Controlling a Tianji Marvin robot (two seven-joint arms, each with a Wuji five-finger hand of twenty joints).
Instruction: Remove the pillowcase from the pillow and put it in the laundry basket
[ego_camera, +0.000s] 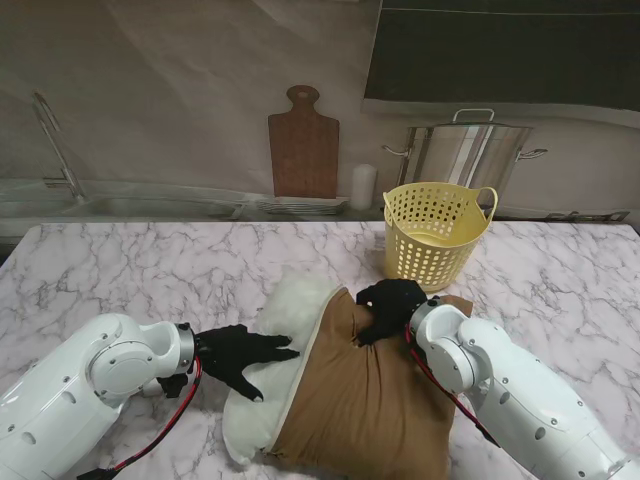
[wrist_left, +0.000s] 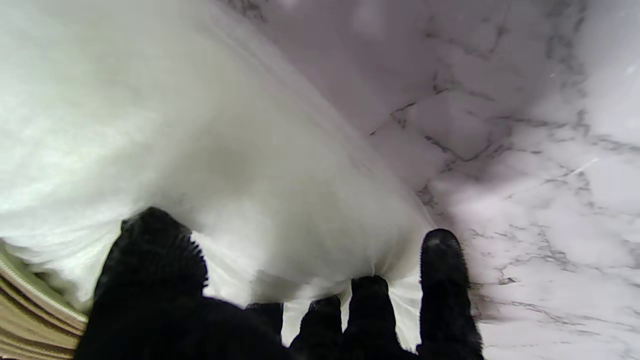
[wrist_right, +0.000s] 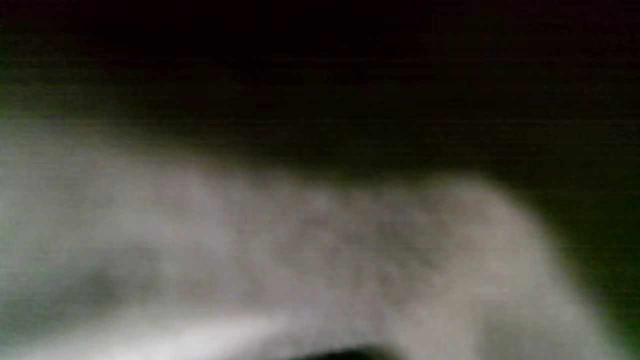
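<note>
Pillowcase (ego_camera: 360, 400) bunched in clenched right hand (ego_camera: 388, 305); splayed left hand (ego_camera: 240, 355) pins pillow (ego_camera: 285, 320).

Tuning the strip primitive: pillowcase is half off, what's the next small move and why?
Probably the right hand pulls the brown pillowcase rightward, toward the yellow laundry basket. It is bunched in that fist, while the left hand lies spread on the exposed white pillow, pinning it, and half the pillow is still covered.
</note>
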